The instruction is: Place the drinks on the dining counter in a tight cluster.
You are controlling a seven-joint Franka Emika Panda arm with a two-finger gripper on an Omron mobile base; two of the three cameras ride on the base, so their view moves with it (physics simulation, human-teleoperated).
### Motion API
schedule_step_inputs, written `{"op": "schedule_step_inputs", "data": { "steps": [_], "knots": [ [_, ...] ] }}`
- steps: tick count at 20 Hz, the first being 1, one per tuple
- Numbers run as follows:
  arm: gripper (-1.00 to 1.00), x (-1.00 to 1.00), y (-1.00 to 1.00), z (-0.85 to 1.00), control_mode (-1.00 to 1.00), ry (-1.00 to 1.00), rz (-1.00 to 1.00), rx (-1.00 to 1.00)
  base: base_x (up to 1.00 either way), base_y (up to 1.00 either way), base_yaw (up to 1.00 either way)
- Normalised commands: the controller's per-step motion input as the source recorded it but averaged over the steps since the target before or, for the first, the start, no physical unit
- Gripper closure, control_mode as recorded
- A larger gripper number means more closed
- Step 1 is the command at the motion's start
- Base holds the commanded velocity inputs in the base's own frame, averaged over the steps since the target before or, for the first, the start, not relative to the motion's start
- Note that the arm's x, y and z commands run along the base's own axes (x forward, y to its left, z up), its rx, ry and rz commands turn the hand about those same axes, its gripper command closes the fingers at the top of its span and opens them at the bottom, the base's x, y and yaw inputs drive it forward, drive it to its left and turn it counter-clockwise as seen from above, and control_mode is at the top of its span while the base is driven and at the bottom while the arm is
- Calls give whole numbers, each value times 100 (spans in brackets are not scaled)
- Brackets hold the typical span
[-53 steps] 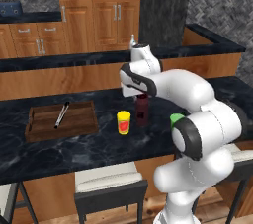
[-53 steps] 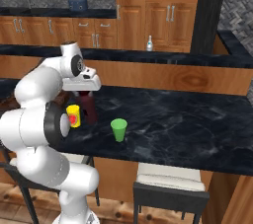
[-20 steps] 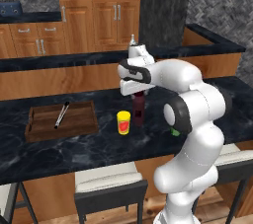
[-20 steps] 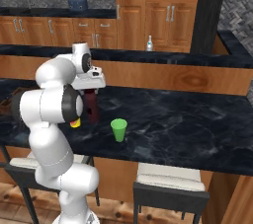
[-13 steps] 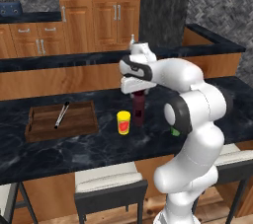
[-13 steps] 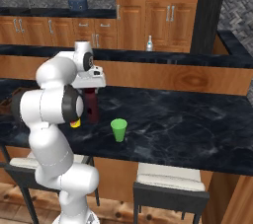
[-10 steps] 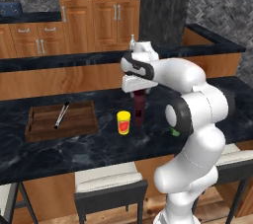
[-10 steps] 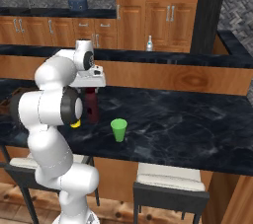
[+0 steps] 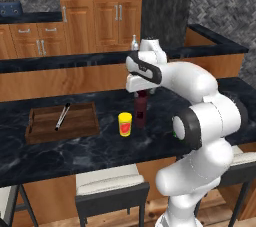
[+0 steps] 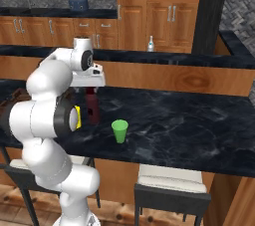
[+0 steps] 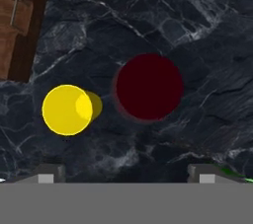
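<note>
A dark maroon bottle [image 9: 140, 110] [image 10: 91, 105] stands upright on the black marble dining counter [image 9: 100, 146] [image 10: 189, 120]. My gripper [image 9: 141, 91] [image 10: 90, 86] hangs straight above the bottle's top, pointing down. It is open and holds nothing. The hand view looks down on the bottle's round maroon top [image 11: 148, 87], with the gripper [image 11: 126, 173] spread wide and its fingertips [image 11: 49, 172] at the bottom edge, clear of the bottle. A small pale bottle [image 9: 134, 44] [image 10: 150, 44] stands far off on the counter behind the wooden riser.
A short yellow container [image 9: 124, 124] [image 11: 66, 110] stands close to the maroon bottle's left. A green cup [image 10: 119, 131] sits to its right. A wooden tray [image 9: 62, 121] with a utensil lies farther left. Stools [image 9: 107, 186] stand under the counter's near edge.
The jaws have opened and let go of the maroon bottle, which now stands by itself on the counter. The hand stays just above it.
</note>
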Motion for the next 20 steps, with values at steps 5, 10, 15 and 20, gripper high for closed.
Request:
{"op": "schedule_step_inputs", "data": {
  "steps": [5,10,15,20],
  "knots": [
    [-100,-53,-5,2,-100,-11,0,-1,0,0,0],
    [-100,-64,-5,2,-100,-6,0,0,0,0,0],
    [-100,-60,-8,14,-100,0,0,0,0,0,0],
    [-100,-57,-5,15,-100,0,0,0,0,0,0]
  ]
}}
